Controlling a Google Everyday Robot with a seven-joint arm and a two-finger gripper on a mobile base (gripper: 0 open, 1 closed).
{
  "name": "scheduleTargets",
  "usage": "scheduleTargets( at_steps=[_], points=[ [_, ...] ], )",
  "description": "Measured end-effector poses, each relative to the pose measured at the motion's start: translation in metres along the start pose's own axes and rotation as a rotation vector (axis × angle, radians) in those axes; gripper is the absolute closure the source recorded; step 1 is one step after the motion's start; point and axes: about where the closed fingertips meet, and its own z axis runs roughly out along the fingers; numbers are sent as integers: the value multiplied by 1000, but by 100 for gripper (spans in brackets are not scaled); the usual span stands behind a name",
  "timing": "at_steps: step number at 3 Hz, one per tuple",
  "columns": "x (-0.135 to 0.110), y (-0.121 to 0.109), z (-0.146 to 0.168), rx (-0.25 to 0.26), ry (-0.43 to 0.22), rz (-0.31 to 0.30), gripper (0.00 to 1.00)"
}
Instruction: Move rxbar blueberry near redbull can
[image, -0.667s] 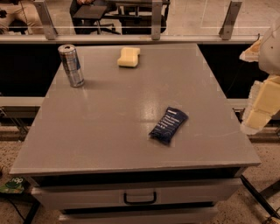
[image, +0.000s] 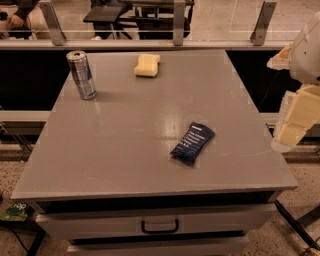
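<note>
The rxbar blueberry (image: 192, 143), a flat dark navy wrapper with small white lettering, lies at an angle on the grey table (image: 125, 150), right of centre and towards the front. The redbull can (image: 82, 75), slim, silver and blue, stands upright at the table's back left corner. My gripper (image: 292, 127) shows as cream-coloured parts at the right edge of the view, beyond the table's right edge and apart from the bar. It holds nothing that I can see.
A pale yellow sponge-like block (image: 147, 65) lies at the back middle of the table. A drawer with a black handle (image: 160, 226) is under the front edge. A glass railing with metal posts (image: 179, 22) runs behind the table.
</note>
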Motion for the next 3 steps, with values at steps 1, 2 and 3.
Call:
scheduleTargets(
  at_steps=[1,2,3],
  points=[
    [-8,-1,4,-10,-12,-32,0],
    [-48,1,33,-68,-83,-202,0],
    [-76,4,60,-123,-137,-345,0]
  ],
)
